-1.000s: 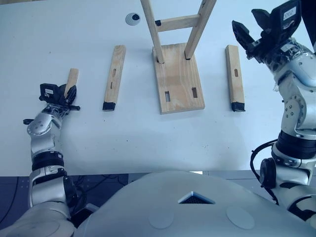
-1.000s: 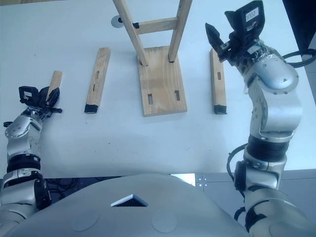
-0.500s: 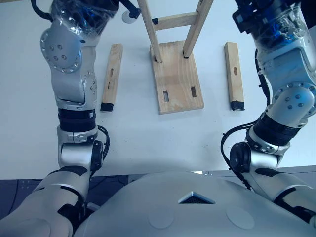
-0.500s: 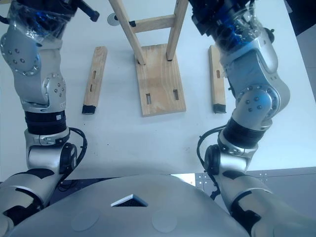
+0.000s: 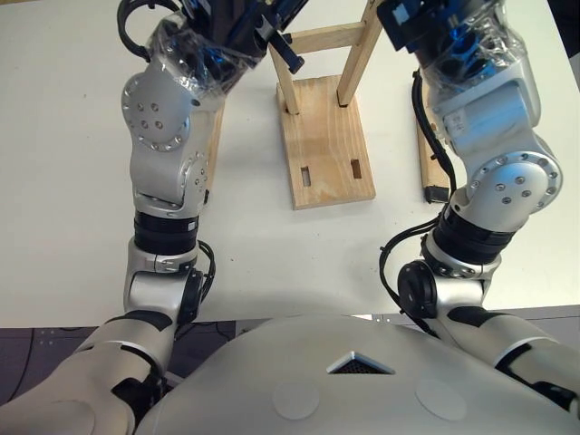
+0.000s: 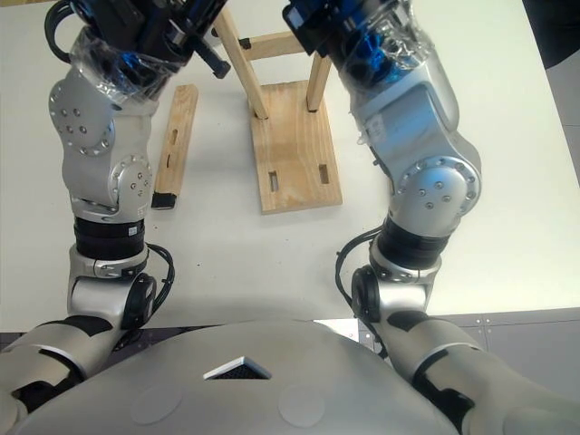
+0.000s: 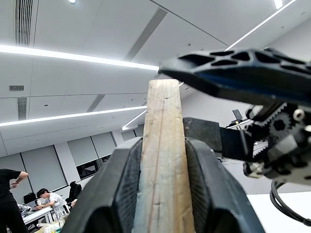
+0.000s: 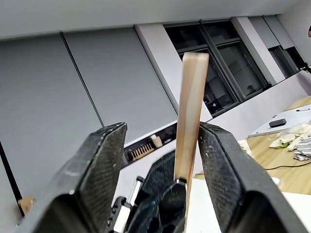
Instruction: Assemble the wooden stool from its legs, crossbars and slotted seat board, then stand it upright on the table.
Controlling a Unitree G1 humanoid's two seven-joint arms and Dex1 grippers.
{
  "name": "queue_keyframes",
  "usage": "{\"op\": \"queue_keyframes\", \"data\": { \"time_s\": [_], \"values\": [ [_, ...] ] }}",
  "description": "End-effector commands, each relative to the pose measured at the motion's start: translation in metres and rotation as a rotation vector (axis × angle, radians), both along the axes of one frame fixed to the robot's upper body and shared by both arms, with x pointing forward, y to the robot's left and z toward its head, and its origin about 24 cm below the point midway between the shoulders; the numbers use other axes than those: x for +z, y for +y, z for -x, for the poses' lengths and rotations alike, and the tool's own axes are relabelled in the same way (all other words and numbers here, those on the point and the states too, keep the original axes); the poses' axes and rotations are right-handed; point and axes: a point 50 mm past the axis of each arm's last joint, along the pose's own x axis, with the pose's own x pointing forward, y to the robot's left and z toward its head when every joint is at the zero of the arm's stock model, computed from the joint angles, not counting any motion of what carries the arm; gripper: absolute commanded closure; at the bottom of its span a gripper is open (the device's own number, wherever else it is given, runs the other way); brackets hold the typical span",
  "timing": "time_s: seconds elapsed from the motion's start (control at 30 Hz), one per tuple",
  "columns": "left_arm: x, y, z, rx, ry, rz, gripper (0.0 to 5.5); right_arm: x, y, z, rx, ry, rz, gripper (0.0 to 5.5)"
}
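Both arms have swung up and in over the last second. The left one was low at 9 o'clock on the surface (image 5: 72,181) by the short bar, and the right one was hanging out at 2 o'clock. Now they're both crowding the half-built frame at 12 o'clock.

Where stuff is: the seat board (image 5: 326,140) lies flat mid-surface, long axis running 12 to 6. The left upright (image 5: 283,86) and right upright (image 5: 356,63) are plugged into its 12 o'clock end, with a crossbar (image 5: 319,39) tying them together. The two slots (image 5: 308,175) at the 6 o'clock end are unfilled. One loose leg (image 6: 177,136) lies at 9 o'clock of the board and the other loose leg (image 5: 429,172) at 3 o'clock, half behind the right arm. Both lie parallel to the board.

Left tool (image 5: 272,36) sits just beside the left upright, and from the wrist cam it looks clamped snug on the short bar (image 7: 163,160), which points straight up. Right tool (image 8: 160,145) has its fingers wide apart with the short bar standing in the gap, not squeezed.

My guess is it all turns on that bar. It's upright and at 11 o'clock of the board, while the open slots are down at 6, so the left arm is the nearer one and would have to come back toward the body
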Motion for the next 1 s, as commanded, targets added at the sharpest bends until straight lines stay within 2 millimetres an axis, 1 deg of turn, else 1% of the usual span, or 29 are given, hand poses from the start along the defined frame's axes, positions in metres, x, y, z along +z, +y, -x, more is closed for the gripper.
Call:
{"op": "queue_keyframes", "data": {
  "time_s": [0.03,0.2,0.37,0.47,0.6,0.63,0.67,0.73,0.8,0.83,0.9,0.93,0.97,1.0],
  "values": [
    [-0.007,0.001,0.001,0.002,0.022,-0.015,4.24,0.013,-0.001,0.003,0.027,-0.024,-0.039,3.11],
    [-0.006,-0.001,0.005,-0.017,0.007,-0.019,4.24,0.012,0.0,0.001,0.027,0.001,-0.029,4.02],
    [-0.003,-0.001,0.007,-0.029,-0.004,-0.01,4.25,0.003,-0.001,-0.004,-0.007,0.036,0.024,4.83],
    [-0.003,-0.001,0.007,-0.027,-0.006,-0.008,4.25,0.0,-0.002,-0.006,-0.017,0.044,0.046,5.06],
    [-0.005,0.001,0.003,-0.003,0.012,-0.022,4.25,0.0,-0.003,-0.006,-0.02,0.037,0.046,5.09],
    [-0.008,0.001,0.002,0.01,0.032,-0.029,4.25,0.001,-0.007,-0.009,-0.069,0.027,0.038,5.09],
    [-0.012,0.001,0.001,0.0,0.064,-0.043,3.88,0.002,-0.013,-0.014,-0.129,0.034,0.019,5.09],
    [-0.026,0.0,-0.001,0.003,0.124,-0.127,3.58,0.003,-0.037,-0.027,-0.311,0.032,0.007,5.11],
    [-0.044,0.002,-0.004,0.019,0.188,-0.223,3.3,0.002,-0.065,-0.033,-0.479,0.002,0.049,5.11],
    [-0.053,0.003,-0.004,0.021,0.235,-0.256,3.18,-0.001,-0.076,-0.034,-0.548,-0.021,0.108,5.11],
    [-0.061,0.007,-0.005,0.056,0.297,-0.268,2.89,-0.013,-0.093,-0.03,-0.656,-0.077,0.283,5.11],
    [-0.063,0.011,-0.009,0.109,0.342,-0.225,2.74,-0.023,-0.102,-0.025,-0.693,-0.091,0.371,5.11],
    [-0.061,0.02,-0.014,0.175,0.385,-0.143,2.64,-0.035,-0.11,-0.018,-0.728,-0.082,0.451,5.11],
    [-0.059,0.027,-0.017,0.222,0.416,-0.084,2.5,-0.043,-0.115,-0.014,-0.742,-0.075,0.499,5.11]
  ]
}}
